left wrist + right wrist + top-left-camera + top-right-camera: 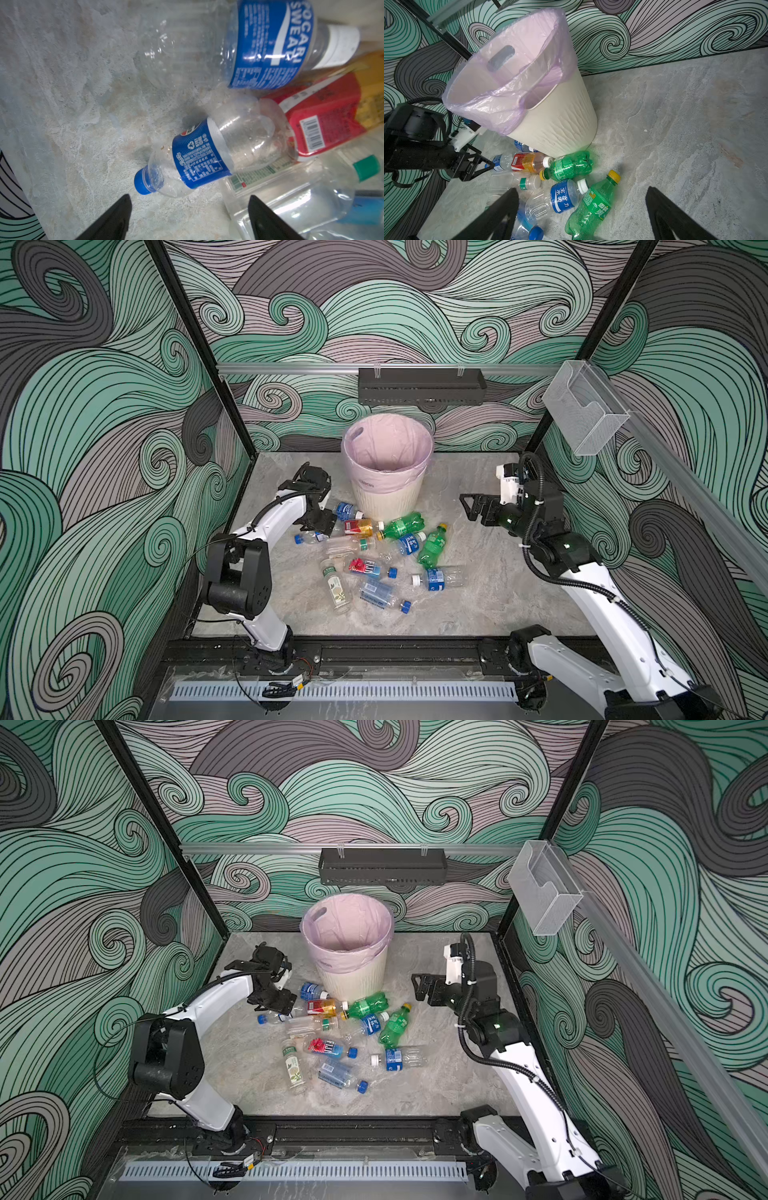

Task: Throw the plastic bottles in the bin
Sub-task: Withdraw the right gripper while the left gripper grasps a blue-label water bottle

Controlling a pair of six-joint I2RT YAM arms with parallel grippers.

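Several plastic bottles [374,549] lie in a heap on the grey table in front of the bin [388,502], a cream ribbed basket with a pink liner, seen in both top views [353,979]. My left gripper [316,526] hangs low at the heap's left edge, open and empty. In the left wrist view its fingers straddle bare table just short of a small blue-capped, blue-labelled bottle [199,158]. My right gripper [478,510] is raised to the right of the bin, open and empty. From the right wrist view it looks down on two green bottles [593,207].
A clear box [584,414] is mounted on the right wall rail and a black shelf [422,387] hangs on the back wall. A black rail [374,651] runs along the table's front edge. Patterned walls close in three sides.
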